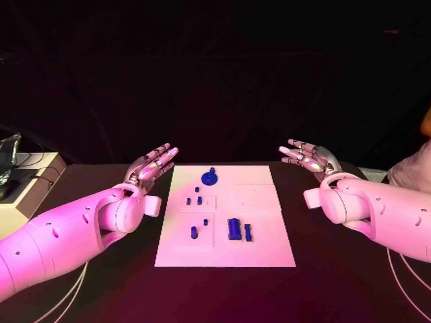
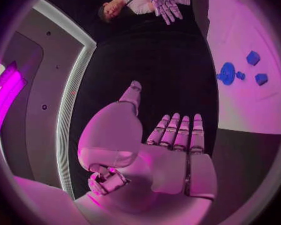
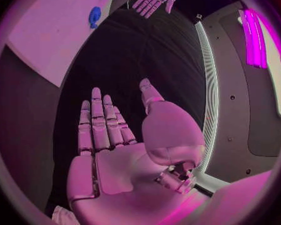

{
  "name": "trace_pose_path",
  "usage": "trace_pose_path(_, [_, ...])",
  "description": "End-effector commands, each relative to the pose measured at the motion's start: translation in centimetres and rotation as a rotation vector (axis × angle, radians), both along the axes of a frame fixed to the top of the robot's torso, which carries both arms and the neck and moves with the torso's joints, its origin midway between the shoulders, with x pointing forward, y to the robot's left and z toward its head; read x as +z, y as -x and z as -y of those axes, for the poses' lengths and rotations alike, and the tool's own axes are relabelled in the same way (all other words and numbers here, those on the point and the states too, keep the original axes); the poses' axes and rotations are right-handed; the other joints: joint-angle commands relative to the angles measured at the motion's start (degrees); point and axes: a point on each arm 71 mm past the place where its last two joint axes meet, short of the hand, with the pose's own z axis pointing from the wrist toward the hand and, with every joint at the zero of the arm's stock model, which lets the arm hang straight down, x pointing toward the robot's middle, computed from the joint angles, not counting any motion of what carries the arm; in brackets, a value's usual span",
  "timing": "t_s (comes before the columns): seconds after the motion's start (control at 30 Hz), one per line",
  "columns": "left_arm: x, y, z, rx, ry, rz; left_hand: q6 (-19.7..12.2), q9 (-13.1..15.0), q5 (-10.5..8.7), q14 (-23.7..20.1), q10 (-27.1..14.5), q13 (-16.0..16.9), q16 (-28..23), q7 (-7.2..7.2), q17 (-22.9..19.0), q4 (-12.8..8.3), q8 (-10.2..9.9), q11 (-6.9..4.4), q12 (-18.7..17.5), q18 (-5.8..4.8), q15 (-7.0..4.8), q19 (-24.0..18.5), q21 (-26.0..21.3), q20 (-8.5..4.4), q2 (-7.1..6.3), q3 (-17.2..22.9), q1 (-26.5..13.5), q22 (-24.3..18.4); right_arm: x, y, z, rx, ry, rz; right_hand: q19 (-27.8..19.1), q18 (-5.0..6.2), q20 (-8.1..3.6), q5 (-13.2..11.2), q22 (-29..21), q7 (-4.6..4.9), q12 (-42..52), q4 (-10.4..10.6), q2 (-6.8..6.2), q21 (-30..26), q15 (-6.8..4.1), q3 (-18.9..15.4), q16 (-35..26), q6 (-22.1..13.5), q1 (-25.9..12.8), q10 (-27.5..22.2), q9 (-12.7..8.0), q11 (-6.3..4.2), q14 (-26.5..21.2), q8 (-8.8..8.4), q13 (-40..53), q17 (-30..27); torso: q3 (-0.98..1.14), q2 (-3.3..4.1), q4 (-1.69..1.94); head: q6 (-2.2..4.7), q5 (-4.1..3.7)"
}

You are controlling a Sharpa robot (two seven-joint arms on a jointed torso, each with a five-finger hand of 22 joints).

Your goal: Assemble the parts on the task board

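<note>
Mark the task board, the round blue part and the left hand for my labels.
task board (image 1: 259,252): head view, bare near corner.
round blue part (image 1: 210,178): head view, its disc.
left hand (image 1: 153,164): head view, open palm.

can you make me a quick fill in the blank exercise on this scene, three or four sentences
1. The left hand holds ____.
2. The small blue parts lie on the white ____.
3. The task board lies ____ the left hand and the right hand.
4. Both hands have their fingers ____, not curled in.

Missing words: nothing; task board; between; apart
</note>
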Motion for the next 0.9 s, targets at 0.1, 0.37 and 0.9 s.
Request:
trace_pose_path(0.1, [1.2,0.4,1.5,0.043,-0.005,0.027,-17.3,-1.1,-5.44,-16.5,-20.0,-1.2,-1.1,-2.17,-1.1,-0.8,-1.2,-3.27,-1.2,-3.4,-3.78,-16.6,-1.4,-6.2,-0.37,0.4,-63.5,-4.1,0.4,1.3,-2.1,-0.016,-0.074,0.023,-29.9,-2.53,-2.31,-5.8,-9.2,-3.22,-1.4,3.2,-0.29,-1.4,-2.17,-2.7,-1.4,-29.9,-56.8,-43.4,-1.4,-2.65,-52.1,-1.38,-1.3,-2.5,0.23,-0.71,0.38,2.83,-0.7])
trace_pose_path(0.37, [3.0,2.4,4.7,0.116,-0.046,0.055,-17.3,-1.1,-5.44,-16.5,-20.0,-1.2,-1.1,-2.17,-1.1,-0.8,-1.2,-3.27,-1.2,-3.4,-3.78,-16.6,-1.4,-6.2,-0.37,0.4,-63.5,-4.1,1.8,4.7,-6.4,-0.042,-0.225,0.041,-29.9,-2.53,-2.31,-5.8,-9.2,-3.22,-1.4,3.2,-0.29,-1.4,-2.17,-2.7,-1.4,-29.9,-56.8,-43.4,-1.4,-2.65,-52.1,-1.38,-1.3,-2.5,0.5,-1.56,0.79,6.37,-1.52])
trace_pose_path(0.9, [4.0,4.2,6.4,0.162,-0.085,0.065,-17.3,-1.1,-5.44,-16.5,-20.0,-1.2,-1.1,-2.17,-1.1,-0.8,-1.2,-3.27,-1.2,-3.4,-3.78,-16.6,-1.4,-6.2,-0.37,0.4,-63.5,-4.1,2.6,6.4,-8.1,-0.056,-0.285,0.04,-29.9,-2.53,-2.31,-5.8,-9.2,-3.22,-1.4,3.2,-0.29,-1.4,-2.17,-2.7,-1.4,-29.9,-56.8,-43.4,-1.4,-2.65,-52.1,-1.38,-1.3,-2.5,0.52,-1.62,0.82,6.63,-1.59])
